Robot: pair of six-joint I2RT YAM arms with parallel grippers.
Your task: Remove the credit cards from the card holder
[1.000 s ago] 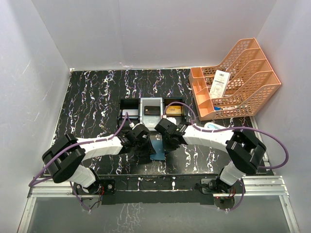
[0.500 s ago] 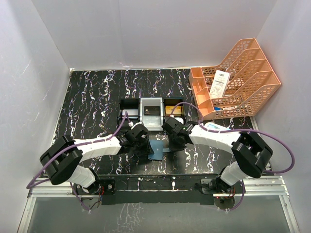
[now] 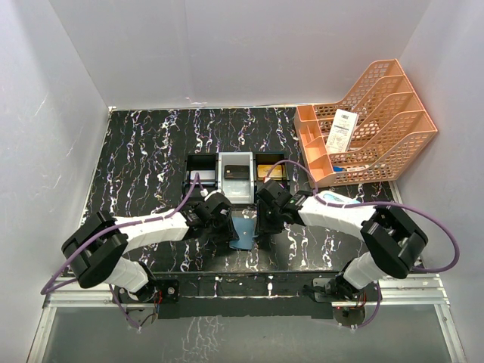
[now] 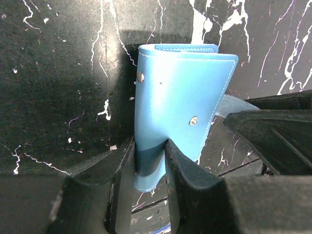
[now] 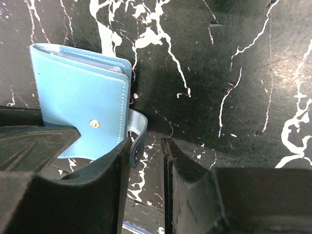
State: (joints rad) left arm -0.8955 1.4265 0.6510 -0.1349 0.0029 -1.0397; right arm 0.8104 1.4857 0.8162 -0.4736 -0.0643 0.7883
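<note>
The teal-blue card holder (image 4: 180, 92) stands folded on the marbled black table, and my left gripper (image 4: 150, 146) is shut on its lower edge. From above, the card holder (image 3: 245, 231) sits between both grippers. My right gripper (image 5: 146, 141) is open just right of the card holder (image 5: 78, 107). The loose snap tab (image 5: 138, 134) hangs against the inner face of its left finger, and nothing is clamped. Pale pocket edges show at the holder's top. A black credit card (image 3: 237, 172) and a gold one (image 3: 271, 172) lie in the tray behind.
The black-and-white three-compartment tray (image 3: 227, 160) stands just behind the grippers. An orange file rack (image 3: 393, 144) with a white barcoded slip (image 3: 342, 130) fills the back right. A white-and-light-blue oval case (image 3: 331, 197) lies beside my right arm. White walls enclose the table.
My right gripper has gone from shut to open and let go of the snap tab, shifting slightly toward the holder. The left gripper keeps its hold.
</note>
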